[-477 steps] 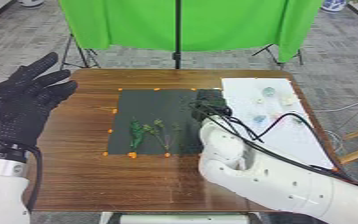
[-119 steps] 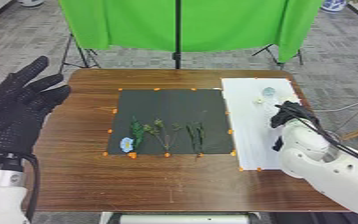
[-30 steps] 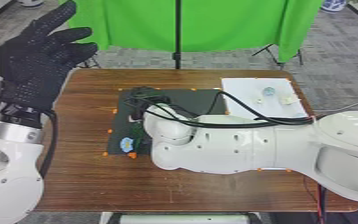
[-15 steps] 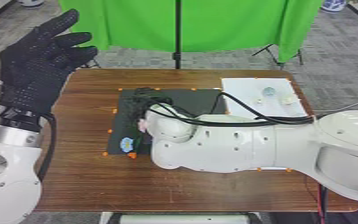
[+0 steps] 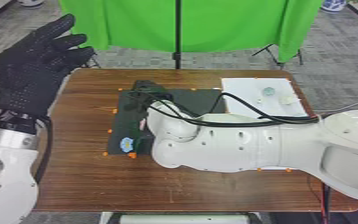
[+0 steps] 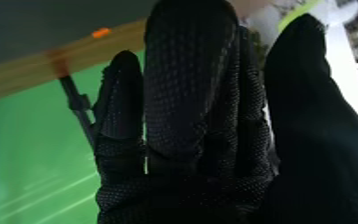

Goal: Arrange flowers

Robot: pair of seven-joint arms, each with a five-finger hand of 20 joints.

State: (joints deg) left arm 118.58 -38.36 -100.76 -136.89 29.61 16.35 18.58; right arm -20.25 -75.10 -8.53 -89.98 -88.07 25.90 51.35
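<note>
In the head view my right hand (image 5: 149, 89) is over the upper left of the dark mat (image 5: 196, 99), its fingers straight. A pink flower (image 5: 143, 124) shows just below it, beside the white wrist, apart from the fingers. The blue flower (image 5: 127, 145) lies at the mat's lower left corner. The arm covers the middle and right of the mat, hiding the stems there. My left hand (image 5: 38, 65) is raised at the left, fingers extended. In the right wrist view my right hand (image 6: 189, 100) has straight fingers, with the thumb apart; a yellow-green strip (image 6: 298, 14) is by the thumb tip.
A white sheet (image 5: 239, 89) at the right holds a pale blue flower (image 5: 269, 91) and a small whitish flower (image 5: 288, 100). Orange markers edge the mat. A green cloth (image 5: 122, 25) hangs behind the table.
My right hand has come from the white sheet across to the mat's left side. The pink flower now shows below it, and the hand has risen slightly. My left hand has shifted a little.
</note>
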